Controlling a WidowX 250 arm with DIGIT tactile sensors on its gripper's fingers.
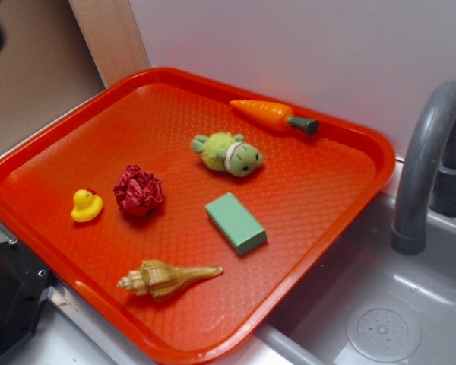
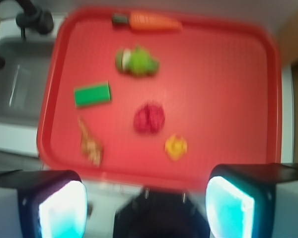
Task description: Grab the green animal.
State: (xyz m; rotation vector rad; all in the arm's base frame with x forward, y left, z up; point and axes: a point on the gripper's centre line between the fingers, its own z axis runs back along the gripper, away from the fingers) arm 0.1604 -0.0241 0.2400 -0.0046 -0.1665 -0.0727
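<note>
Green animal (image 1: pixel 228 154), a fuzzy plush, lies untouched toward the far edge of the red tray (image 1: pixel 342 198) beside the carrot (image 1: pixel 273 115), so I judge I am at the approach, my fingers (image 2: pixel 64 206) spread wide and empty, needing to travel over it and descend.

Red tray (image 1: pixel 342 205) fills most of the frame, set beside a grey sink (image 1: pixel 380 319) at lower right; grey faucet (image 1: pixel 425 160) at right edge. On the tray: carrot (image 1: pixel 270 115) at upper centre near the back rim, green block (image 1: pixel 235 223) centre, crumpled red cloth ball (image 1: pixel 138 191) (fabric, apparently) left of centre, yellow duck (image 1: pixel 86 206) just beside it, seashell (image 1: pixel 166 278) lower centre.
</note>
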